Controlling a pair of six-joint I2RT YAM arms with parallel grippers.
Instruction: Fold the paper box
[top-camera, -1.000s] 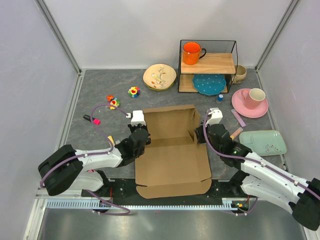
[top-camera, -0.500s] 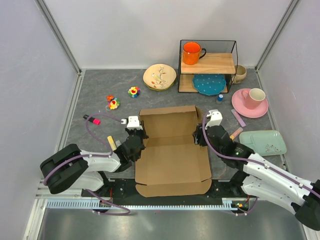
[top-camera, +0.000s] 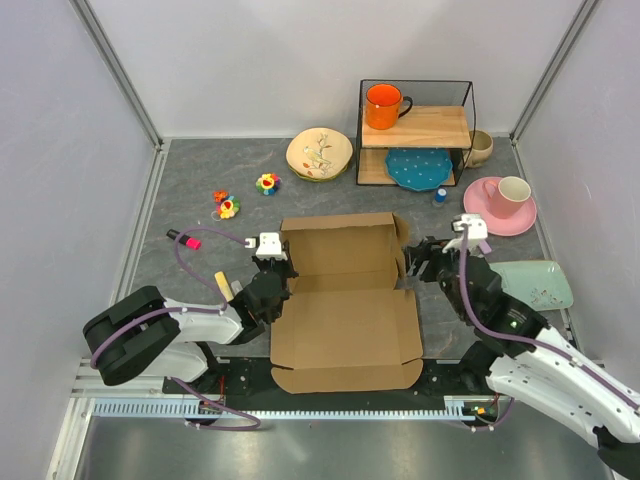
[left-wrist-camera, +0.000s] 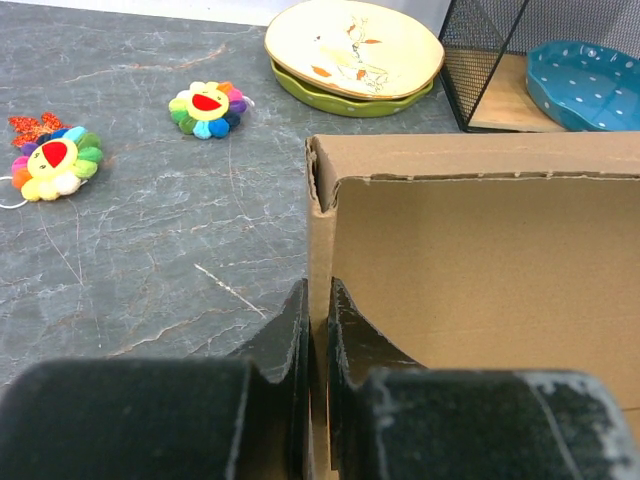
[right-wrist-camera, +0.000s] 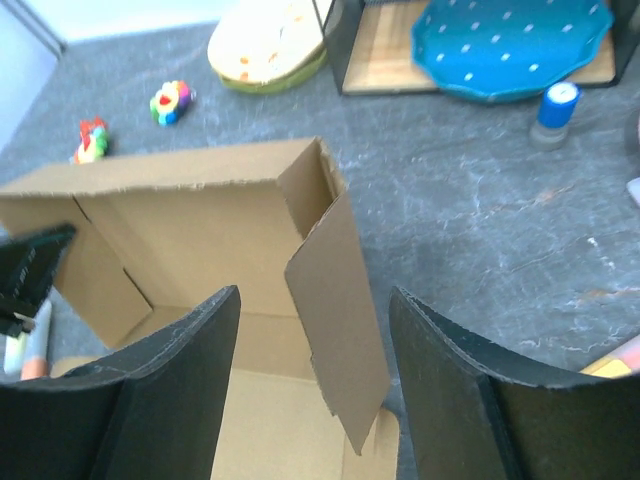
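Desk: grey marbled desk (top-camera: 200, 180), walled in white; the paper box (top-camera: 345, 320) is found between both jaws, its back wall (top-camera: 340, 245) raised.
Left jaws: pressed together on the left side wall (left-wrist-camera: 320, 240), which is pinched between them.
Right jaws: spread, nothing held; the right side flap (right-wrist-camera: 335, 300) is seen loose between them, leaning.
Risk one: the unheld flap may be let fall outward, and the back wall with it.
Risk two: the thin wall may be creased, or the box dragged, if the pinch is pulled.
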